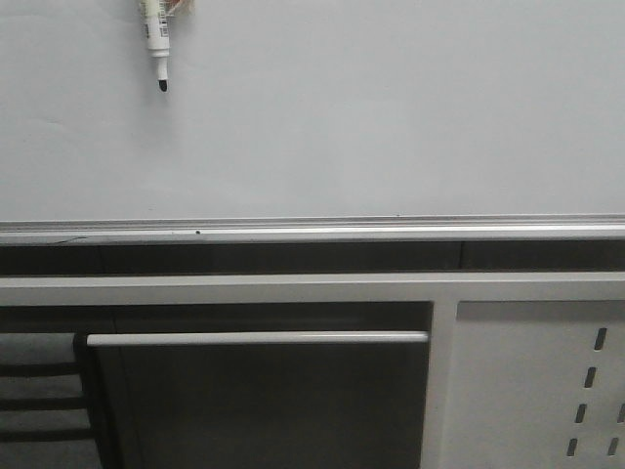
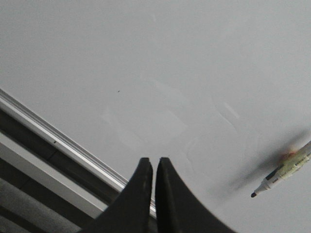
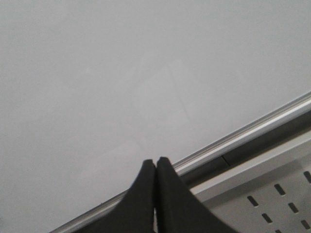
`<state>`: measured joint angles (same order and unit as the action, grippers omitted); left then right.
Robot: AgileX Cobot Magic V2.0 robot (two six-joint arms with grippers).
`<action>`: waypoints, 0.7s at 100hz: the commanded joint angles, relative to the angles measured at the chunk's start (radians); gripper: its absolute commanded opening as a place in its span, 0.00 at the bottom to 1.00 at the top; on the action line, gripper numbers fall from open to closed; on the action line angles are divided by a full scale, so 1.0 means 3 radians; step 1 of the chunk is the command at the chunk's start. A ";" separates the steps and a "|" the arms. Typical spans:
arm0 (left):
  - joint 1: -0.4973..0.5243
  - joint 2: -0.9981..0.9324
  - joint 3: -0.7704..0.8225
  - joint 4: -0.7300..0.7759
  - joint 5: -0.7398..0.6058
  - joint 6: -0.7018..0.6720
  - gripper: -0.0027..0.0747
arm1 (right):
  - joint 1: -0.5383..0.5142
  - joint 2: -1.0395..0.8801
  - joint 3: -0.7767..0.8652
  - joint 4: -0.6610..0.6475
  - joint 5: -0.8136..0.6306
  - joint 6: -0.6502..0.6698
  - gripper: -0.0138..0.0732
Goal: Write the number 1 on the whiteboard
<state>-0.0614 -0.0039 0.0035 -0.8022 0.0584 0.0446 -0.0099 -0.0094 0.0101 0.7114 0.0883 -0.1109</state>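
Whiteboard [image 1: 391, 117] is filling most of the front view: big flat glossy pale grey-white sheet, faint wipe smears showing in the left wrist view. Silver aluminium rail [image 1: 312, 231] is running straight along its near edge, w/ a dark gap below it. No number 1 stroke is showing on the board in any view.

Marker [image 1: 156, 44] is lying on the board toward the far left; white plastic barrel w/ printed label, small black tip pointing toward the rail. Same marker is showing in the left wrist view, well apart from the fingers.

Left gripper [image 2: 153, 167] is sitting over the board's near edge by the rail; two black, smooth, curved tapering fingers [image 2: 138, 194], only a thin slit between the tips, gripping nothing.

Right gripper [image 3: 155, 164] is sitting above the rail too; matte black fingers [image 3: 170, 199], tips pressed together, nothing between them.

White metal panel [image 1: 537, 381] w/ small slanted slots is sitting below the rail at right. Rounded grey bar [image 1: 256, 338] is running horizontally at lower left.
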 commanded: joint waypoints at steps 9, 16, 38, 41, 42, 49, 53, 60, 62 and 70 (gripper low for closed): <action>-0.0001 0.0053 -0.0310 0.0044 0.0344 0.0269 0.01 | -0.0020 0.0176 -0.0363 -0.0141 0.0360 -0.0093 0.09; -0.0001 0.0241 -0.0570 0.0137 0.0622 0.0570 0.01 | -0.0020 0.0435 -0.0570 -0.0208 0.0533 -0.0093 0.09; -0.0001 0.1209 -0.1465 0.0177 0.1563 0.1554 0.01 | -0.0020 0.1483 -0.1355 -0.0448 0.1104 -0.0394 0.09; -0.0001 0.1309 -0.1563 0.0168 0.1653 0.1634 0.01 | -0.0020 0.1587 -0.1445 -0.0448 0.1152 -0.0427 0.09; -0.0001 0.1333 -0.1607 0.0158 0.1690 0.1669 0.01 | -0.0020 0.1657 -0.1485 -0.0448 0.1171 -0.0453 0.09; -0.0001 0.1510 -0.1757 0.0012 0.1729 0.1827 0.01 | -0.0004 0.1834 -0.1636 -0.0448 0.1213 -0.0493 0.09; -0.0001 0.1569 -0.1780 -0.0227 0.1680 0.1979 0.01 | 0.0015 0.1893 -0.1687 -0.0448 0.1201 -0.0493 0.09; -0.0001 0.1587 -0.1788 -0.0795 0.1561 0.2523 0.01 | 0.0071 0.1955 -0.1719 -0.0440 0.1143 -0.0493 0.09; -0.0001 0.1587 -0.1781 -0.0966 0.1539 0.2710 0.01 | 0.0093 0.1961 -0.1719 -0.0431 0.1118 -0.0493 0.09; -0.0001 0.1587 -0.1758 -0.1505 0.1460 0.3229 0.01 | 0.0176 0.1960 -0.1719 -0.0404 0.1055 -0.0493 0.09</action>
<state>-0.0614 0.4593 -0.4921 -1.0451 0.5616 0.8450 0.0231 0.5669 -0.4673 0.5716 0.4786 -0.2435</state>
